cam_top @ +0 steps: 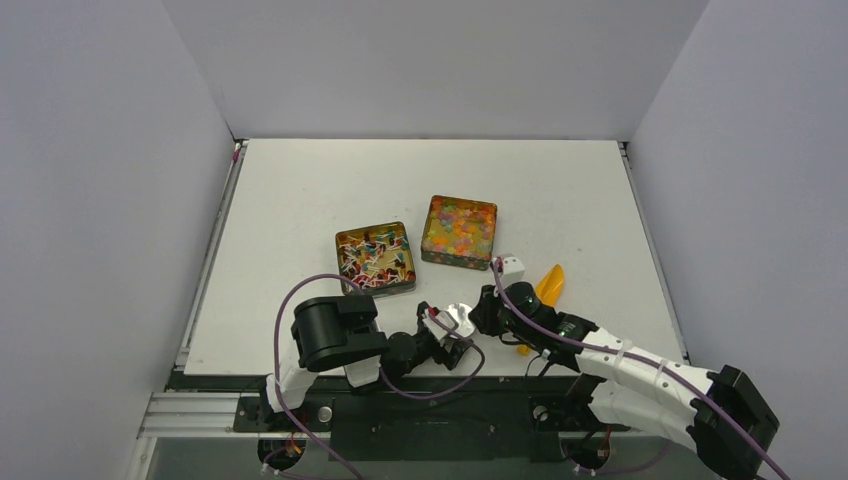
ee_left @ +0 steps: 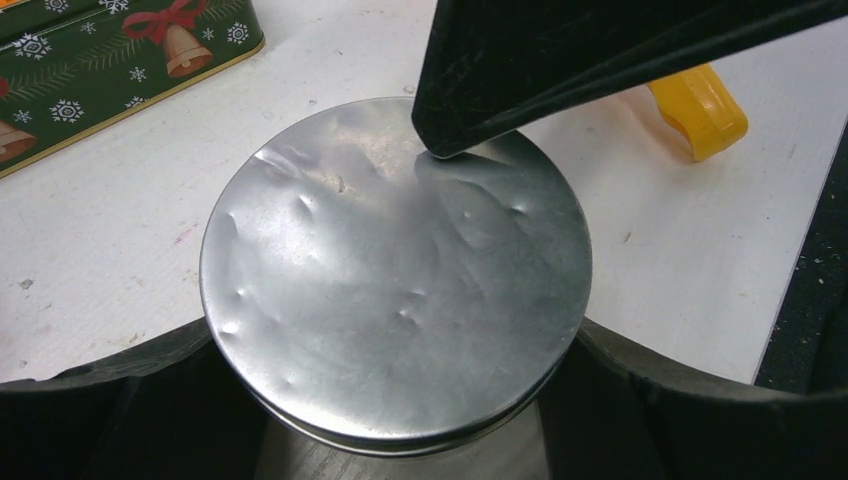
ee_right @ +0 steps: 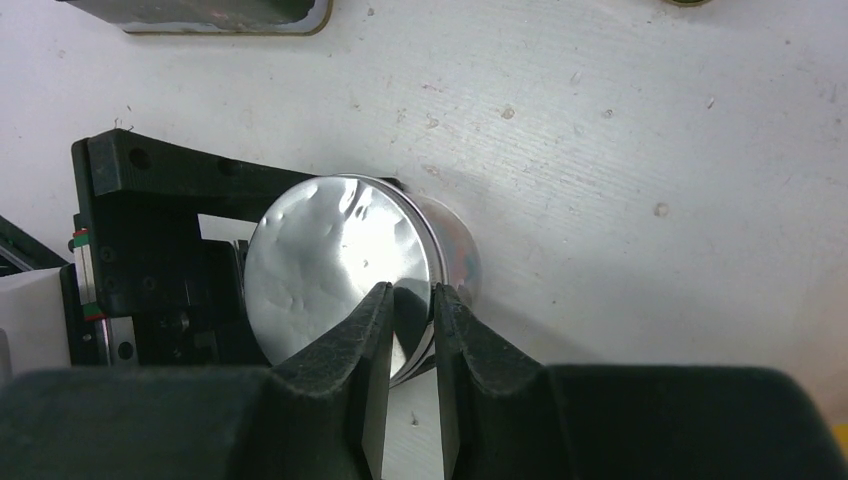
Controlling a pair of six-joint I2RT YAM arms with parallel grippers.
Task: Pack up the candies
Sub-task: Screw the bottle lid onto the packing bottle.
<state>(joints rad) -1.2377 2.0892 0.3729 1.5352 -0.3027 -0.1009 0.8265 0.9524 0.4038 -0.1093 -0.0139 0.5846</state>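
Note:
The stick candies point(cam_top: 375, 257) fill a square tin, and the star-shaped candies point(cam_top: 460, 231) fill a second square tin beside it. A small round clear jar with a dented silver lid point(ee_left: 395, 270) sits near the table's front edge point(cam_top: 459, 319). My left gripper point(ee_left: 400, 385) is shut on the jar's body from both sides. My right gripper point(ee_right: 412, 300) has its jaws pinched on the lid's rim point(ee_right: 320, 260); one of its fingers point(ee_left: 560, 60) rests on the lid's top. The jar's contents are hidden.
An orange scoop point(cam_top: 547, 285) lies on the table to the right of the jar; it also shows in the left wrist view point(ee_left: 700, 110). The green Christmas-pattern tin wall point(ee_left: 110, 60) is close on the left.

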